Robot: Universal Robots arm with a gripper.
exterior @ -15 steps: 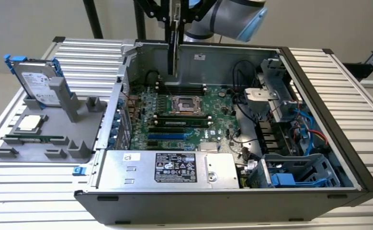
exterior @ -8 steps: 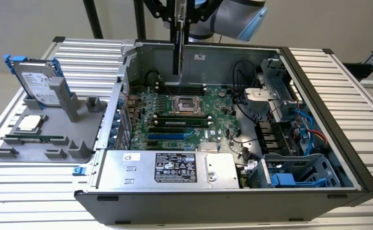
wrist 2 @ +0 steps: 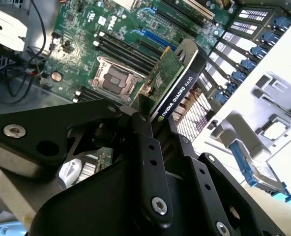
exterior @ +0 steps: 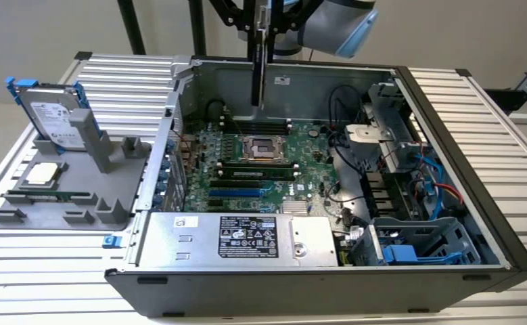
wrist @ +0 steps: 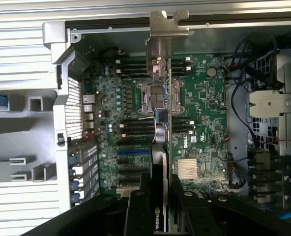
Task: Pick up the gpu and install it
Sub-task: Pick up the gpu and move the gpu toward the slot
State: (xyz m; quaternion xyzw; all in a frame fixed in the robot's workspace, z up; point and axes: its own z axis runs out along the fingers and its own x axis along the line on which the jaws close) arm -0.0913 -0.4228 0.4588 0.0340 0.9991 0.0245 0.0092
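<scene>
**A:** Where is the gpu (exterior: 258,74) sitting?

**B:** It is hanging in the black two-finger gripper (wrist 2: 155,115). It's a flat green circuit-board card with a black cooler block and a long silver metal bracket. In the exterior view it is pointing straight down, edge-on, over the open grey-and-black tower computer case (exterior: 479,135).

**A:** What are the fingers (wrist 2: 148,147) doing?

**B:** They are clamping the card from both faces, closed down to the card's thickness. In both wrist views the black pads are pressing against the cooler side and the board side.

**A:** Is it seated?

**B:** No. The bracket end is pointing sideways, above the green motherboard (exterior: 308,169). In the first wrist view the card's edge is lining up across the square metal processor socket (wrist: 160,96). In the exterior view its lower end is hanging above the board, not touching it.

**A:** And around it?

**B:** A silver hard drive with a blue frame (exterior: 51,115) is standing upright in a grey moulded holder (exterior: 28,217). The holder is lying on the ribbed aluminium table (exterior: 479,81), at the exterior view's left, just beside the case. A silver boxy power supply (exterior: 236,237) is filling the case's near edge.
</scene>
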